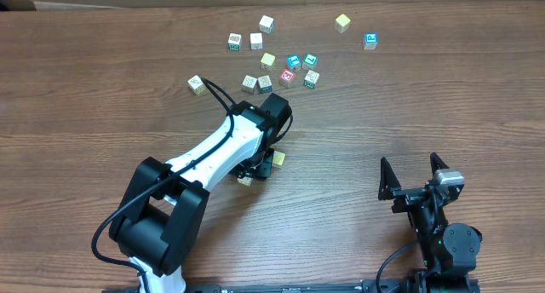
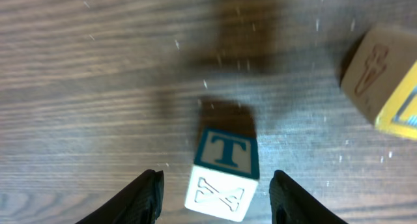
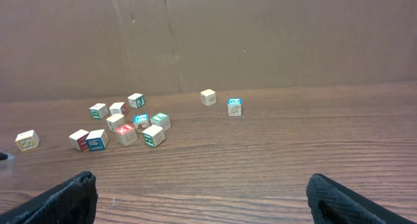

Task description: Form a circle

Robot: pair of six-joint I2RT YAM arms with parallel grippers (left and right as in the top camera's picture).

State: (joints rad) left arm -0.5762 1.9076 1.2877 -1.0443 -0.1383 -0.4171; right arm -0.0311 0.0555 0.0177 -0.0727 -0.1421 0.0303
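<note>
Wood-grain surface (image 1: 409,89) is backed by cardboard wall (image 3: 260,35); left end effector (image 2: 215,185) is seen released around T cube (image 2: 225,175), untouched; right end effector (image 3: 202,198) is spread wide, empty.

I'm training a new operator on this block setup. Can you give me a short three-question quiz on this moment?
1. True or false: the left hand grips the T cube.
2. The right hand holds: A) a cube, B) nothing, C) a cable.
3. Fill in: the neighbouring cube has a ____ edge.
Key: 1 false, the fingers stand clear of the cube; 2 B; 3 yellow.
</note>
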